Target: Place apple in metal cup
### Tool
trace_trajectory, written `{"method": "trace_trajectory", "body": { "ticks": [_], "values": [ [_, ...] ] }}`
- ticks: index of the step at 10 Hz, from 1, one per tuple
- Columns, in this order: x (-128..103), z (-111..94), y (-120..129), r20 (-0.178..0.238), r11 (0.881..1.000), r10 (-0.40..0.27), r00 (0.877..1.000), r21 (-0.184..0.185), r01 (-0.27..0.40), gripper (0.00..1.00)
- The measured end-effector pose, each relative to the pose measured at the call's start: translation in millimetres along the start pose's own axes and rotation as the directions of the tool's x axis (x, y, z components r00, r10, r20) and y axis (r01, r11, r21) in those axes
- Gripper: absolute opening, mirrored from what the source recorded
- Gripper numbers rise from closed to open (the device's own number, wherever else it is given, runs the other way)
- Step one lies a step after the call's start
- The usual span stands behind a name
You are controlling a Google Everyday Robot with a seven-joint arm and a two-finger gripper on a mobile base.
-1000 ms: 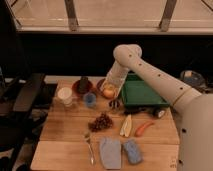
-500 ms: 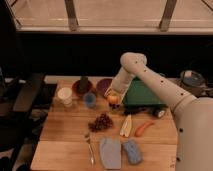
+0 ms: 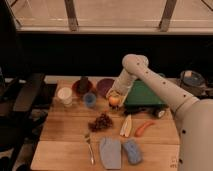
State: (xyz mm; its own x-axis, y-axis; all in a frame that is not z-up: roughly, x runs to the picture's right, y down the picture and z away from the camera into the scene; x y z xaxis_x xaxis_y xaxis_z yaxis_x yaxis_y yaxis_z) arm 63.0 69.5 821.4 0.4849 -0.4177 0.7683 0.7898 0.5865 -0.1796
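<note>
Working outward from the near edge, the grey cloth, blue sponge and fork are passed first, then the grape bunch [image 3: 100,121]. Just beyond it the apple [image 3: 114,101] is seen at the tip of the gripper [image 3: 115,96]; whether it is clasped cannot be told. A straight descent over the rim is advised. Farther back, the blue cup [image 3: 90,99] and white cup [image 3: 65,95] show no contents; the metal cup [image 3: 83,84], at the far edge, cannot be seen into.
</note>
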Motion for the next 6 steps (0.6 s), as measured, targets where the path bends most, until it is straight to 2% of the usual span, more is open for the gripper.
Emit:
{"method": "trace_trajectory", "body": {
  "ticks": [1, 6],
  "values": [
    [-1.2, 0.3, 0.3, 0.003, 1.0, 0.0, 1.0, 0.003, 0.0, 0.79],
    [-2.4, 1.2, -0.9, 0.005, 1.0, -0.005, 1.0, 0.005, 0.005, 0.8]
  ]
}}
